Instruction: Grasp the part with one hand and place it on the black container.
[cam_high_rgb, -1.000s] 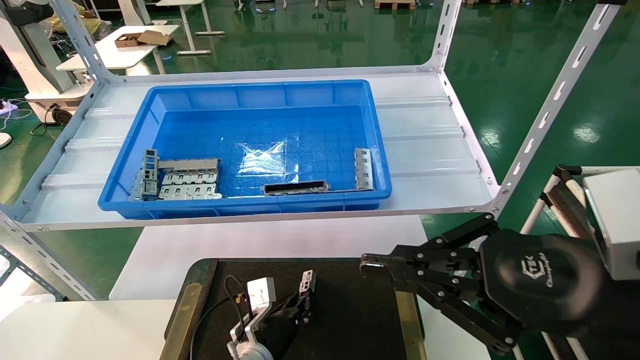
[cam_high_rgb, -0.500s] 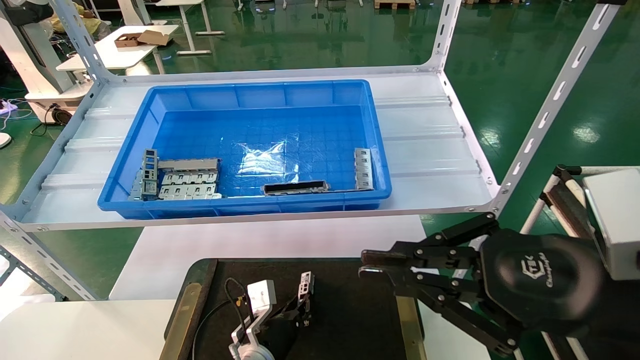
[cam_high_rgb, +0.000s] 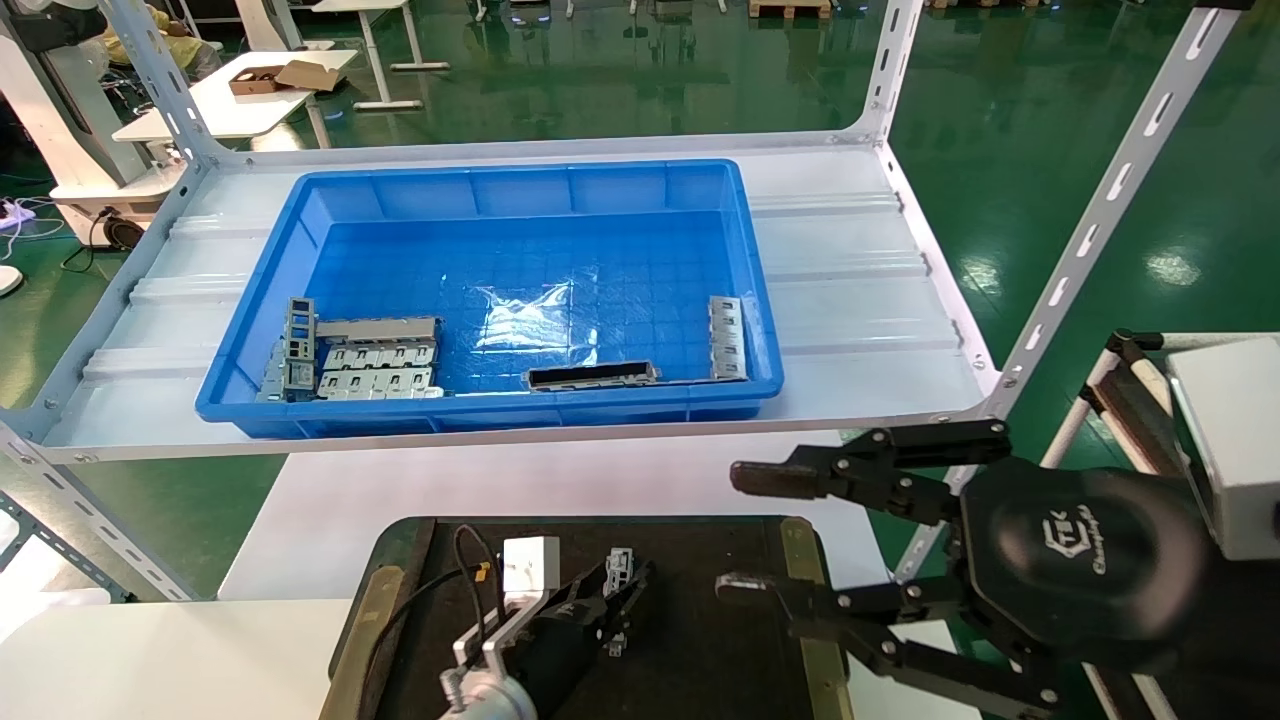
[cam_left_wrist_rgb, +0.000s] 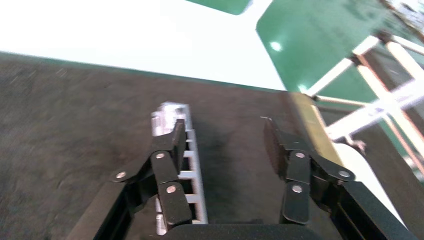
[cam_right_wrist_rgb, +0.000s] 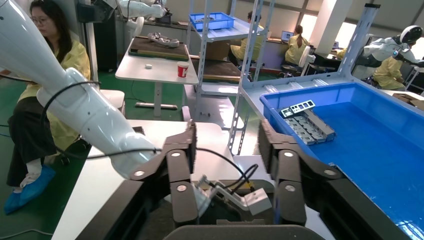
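Left gripper (cam_high_rgb: 625, 590): low over the black container (cam_high_rgb: 700, 640), at about 6 o'clock in the head view. Its jaws are spread apart and grip nothing; one finger (cam_left_wrist_rgb: 172, 150) lies against the part, the other finger (cam_left_wrist_rgb: 277, 147) stands clear of it over bare black surface.

Part (cam_left_wrist_rgb: 187, 165): a slim silver-grey ladder-like bar with rectangular cutouts, lying flat on the black container. In the head view it shows as a small pale piece (cam_high_rgb: 618, 570) at the left gripper's tip, at about 6 o'clock. Whether the touching finger presses on it cannot be told.

Black container: a flat matte black tray with brass-coloured strips along its side edges, on the white table (cam_high_rgb: 330, 510) at 6 o'clock, in front of the shelf.

Right gripper (cam_high_rgb: 745, 530): at about 4 o'clock, above the container's right edge, well apart from the part. Its jaws are wide apart and hold nothing.

Blue bin (cam_high_rgb: 500, 410): on the white metal shelf (cam_high_rgb: 860, 300) toward 12 o'clock. Inside lie wide grey multi-slot plates (cam_high_rgb: 375, 365) at its near left corner, a dark-centred frame strip (cam_high_rgb: 592, 375) along the near wall, and another grey ladder-like piece (cam_high_rgb: 727, 337) at the near right corner.

Person in yellow (cam_right_wrist_rgb: 40, 75): seen in the right wrist view, beside the left arm (cam_right_wrist_rgb: 85, 115).
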